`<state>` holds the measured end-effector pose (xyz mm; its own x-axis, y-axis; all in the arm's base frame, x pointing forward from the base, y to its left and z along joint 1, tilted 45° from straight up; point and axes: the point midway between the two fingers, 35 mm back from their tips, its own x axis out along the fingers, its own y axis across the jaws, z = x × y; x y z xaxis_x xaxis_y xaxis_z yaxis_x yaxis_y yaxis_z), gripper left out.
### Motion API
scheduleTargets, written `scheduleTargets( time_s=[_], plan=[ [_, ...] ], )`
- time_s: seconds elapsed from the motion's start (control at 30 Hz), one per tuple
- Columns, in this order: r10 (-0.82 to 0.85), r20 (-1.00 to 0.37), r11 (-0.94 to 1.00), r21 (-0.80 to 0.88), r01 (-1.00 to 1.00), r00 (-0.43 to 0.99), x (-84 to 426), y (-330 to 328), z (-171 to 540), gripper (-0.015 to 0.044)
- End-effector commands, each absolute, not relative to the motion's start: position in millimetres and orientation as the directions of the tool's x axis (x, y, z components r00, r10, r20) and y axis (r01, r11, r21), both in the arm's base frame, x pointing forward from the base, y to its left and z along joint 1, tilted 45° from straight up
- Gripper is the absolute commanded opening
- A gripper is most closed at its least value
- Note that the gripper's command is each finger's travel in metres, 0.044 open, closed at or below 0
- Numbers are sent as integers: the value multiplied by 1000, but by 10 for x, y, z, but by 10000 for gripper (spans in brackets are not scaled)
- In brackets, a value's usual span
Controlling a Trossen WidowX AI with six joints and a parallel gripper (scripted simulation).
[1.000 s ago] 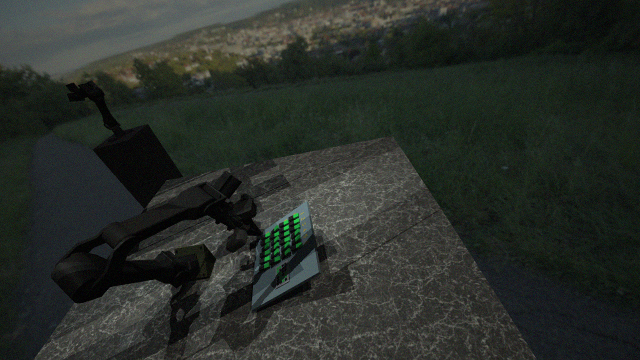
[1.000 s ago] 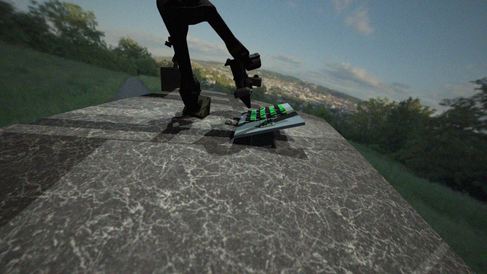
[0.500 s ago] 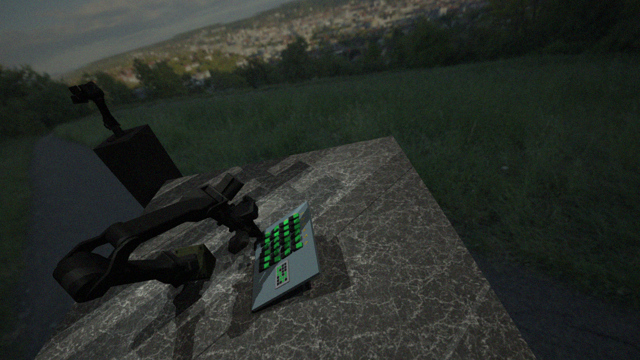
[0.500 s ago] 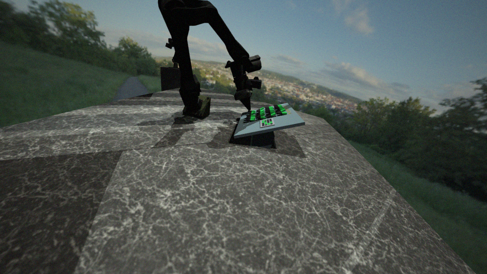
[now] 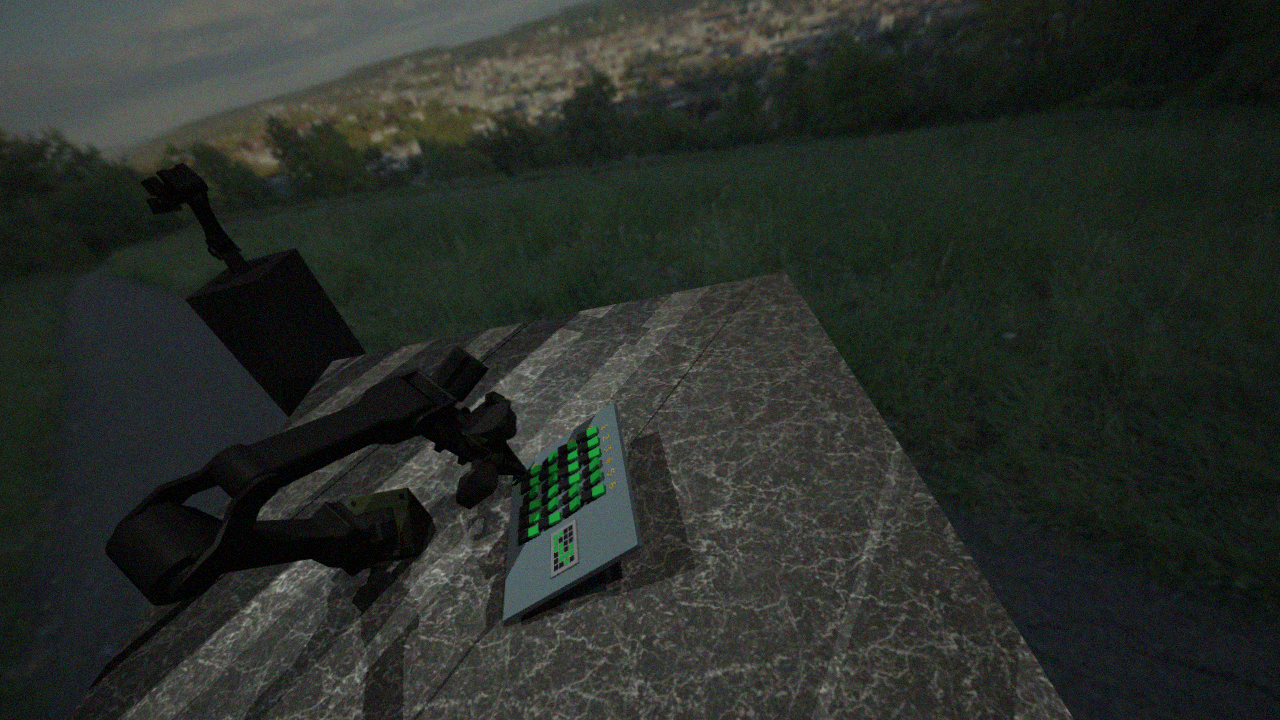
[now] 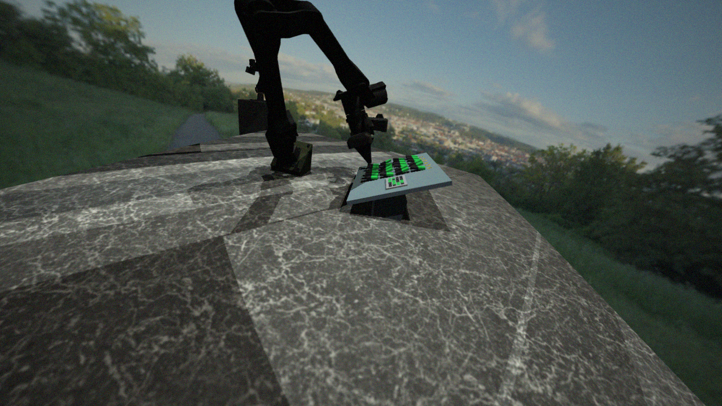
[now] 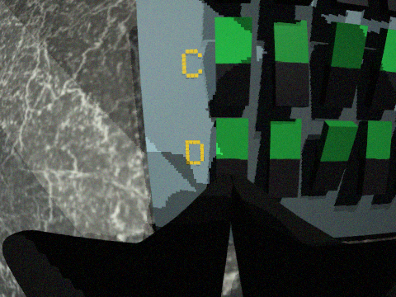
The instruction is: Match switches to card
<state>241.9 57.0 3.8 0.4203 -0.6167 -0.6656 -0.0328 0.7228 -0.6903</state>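
Note:
The blue-grey tilted panel carries the switch grid, with green farther halves and dark nearer halves. The small card lies on it beside the grid and is outside the wrist view. My gripper is shut and empty. Its tips overlap the dark nearer half of the first row D switch in the wrist view; whether they touch it I cannot tell. The third row D switch looks tilted differently from its neighbours. The row C switch above shows clearly.
The panel stands raised on a dark support on the marbled table. My arm's base block is nearby. A dark pedestal with another arm stands beyond the table.

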Motion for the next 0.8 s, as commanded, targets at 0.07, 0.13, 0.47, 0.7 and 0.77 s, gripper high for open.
scheduleTargets(
  time_s=[0.07,0.13,0.47,0.7,0.77],
  plan=[
    [-620,-662,718,-695,-36,421,2416,560,37,0],
    [-620,-662,718,-695,-36,421,2417,558,35,0],
    [-620,-662,718,-695,-36,421,2422,549,26,0],
    [-620,-662,718,-695,-36,421,2426,543,20,0],
    [-620,-662,718,-695,-36,421,2427,542,18,0]
  ],
)
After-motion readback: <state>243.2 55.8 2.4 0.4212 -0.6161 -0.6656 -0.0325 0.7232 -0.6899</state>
